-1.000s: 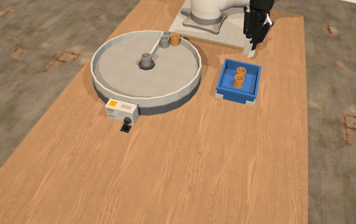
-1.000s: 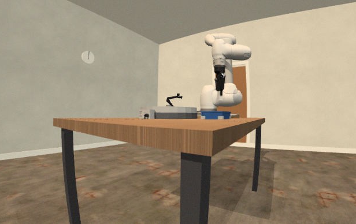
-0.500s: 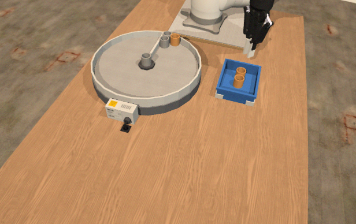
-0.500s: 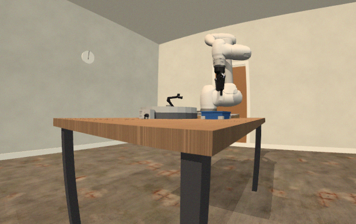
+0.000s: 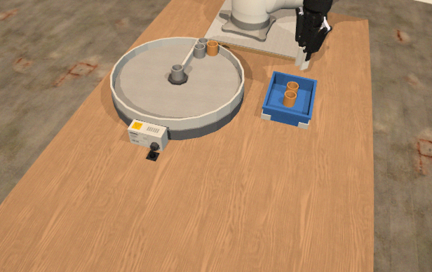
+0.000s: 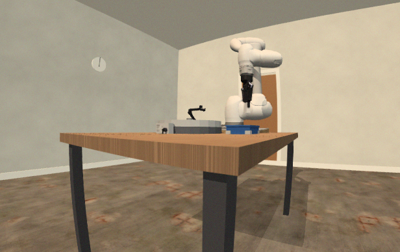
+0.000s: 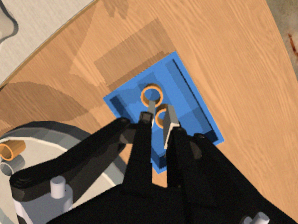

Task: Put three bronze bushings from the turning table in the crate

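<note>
Now the claw is raised above the crate, slightly open and holding nothing.
Two bronze bushings are seen upright in the crate; a third is left on the turning table.

Plain room: wall clock, wooden door, worn floor.

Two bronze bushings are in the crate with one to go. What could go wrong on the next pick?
The last bronze bushing stands against a grey bushing by the turning table's rim, so the tool, now slightly open and empty, could bump or grab the grey one. When dropping it, it could topple the two bushings already in the crate.
</note>
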Controlling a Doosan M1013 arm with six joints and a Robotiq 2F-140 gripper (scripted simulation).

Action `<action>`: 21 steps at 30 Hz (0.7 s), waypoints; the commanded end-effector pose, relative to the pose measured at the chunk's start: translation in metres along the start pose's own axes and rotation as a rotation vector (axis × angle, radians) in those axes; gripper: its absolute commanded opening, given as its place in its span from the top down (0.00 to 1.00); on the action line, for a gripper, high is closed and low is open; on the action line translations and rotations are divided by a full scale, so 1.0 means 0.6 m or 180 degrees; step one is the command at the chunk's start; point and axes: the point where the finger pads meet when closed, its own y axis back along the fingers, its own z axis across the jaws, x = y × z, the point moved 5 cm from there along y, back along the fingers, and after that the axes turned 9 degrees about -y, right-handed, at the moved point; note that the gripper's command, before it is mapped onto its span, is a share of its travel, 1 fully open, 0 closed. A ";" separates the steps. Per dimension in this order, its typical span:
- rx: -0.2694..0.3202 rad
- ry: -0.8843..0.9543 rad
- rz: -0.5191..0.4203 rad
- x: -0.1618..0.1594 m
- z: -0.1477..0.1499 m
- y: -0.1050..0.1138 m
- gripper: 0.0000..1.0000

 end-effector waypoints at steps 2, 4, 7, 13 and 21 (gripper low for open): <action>0.0000 0.0000 0.0001 0.000 0.000 0.000 0.90; 0.0000 0.0000 0.0001 0.000 0.000 0.000 0.90; 0.0000 0.0000 0.0001 0.000 0.000 0.000 0.90; 0.0000 0.0000 0.0001 0.000 0.000 0.000 0.90; 0.0000 0.0000 0.0001 0.000 0.000 0.000 0.72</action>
